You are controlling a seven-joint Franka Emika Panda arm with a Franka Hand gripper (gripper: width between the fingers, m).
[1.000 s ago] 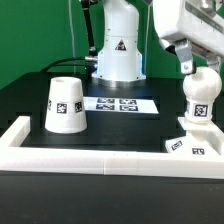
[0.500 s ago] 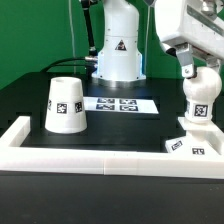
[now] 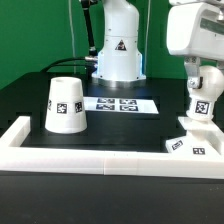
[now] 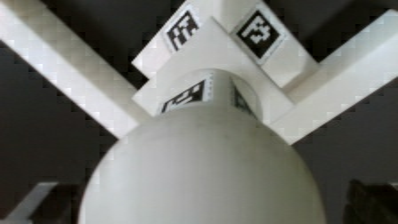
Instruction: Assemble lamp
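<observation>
White bulb piece (image 4: pixel 199 165) fills wrist view, shade (image 3: pixel 65 105) only exterior

White rounded arm (image 3: pixel 118 45) bearing a black triangular base marking.

The rounded bulb piece (image 4: pixel 205 165) is seen end-on, filling the foreground. Beyond it the tagged square base (image 4: pixel 222 45) is seen, at the corner of white rails (image 4: pixel 54 65).

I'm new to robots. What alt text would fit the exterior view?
A white robot arm's open gripper straddles a rounded white bulb piece standing on a small square base at the exterior view's right. A tapered white shade sits at the left, beside the marker board.
</observation>
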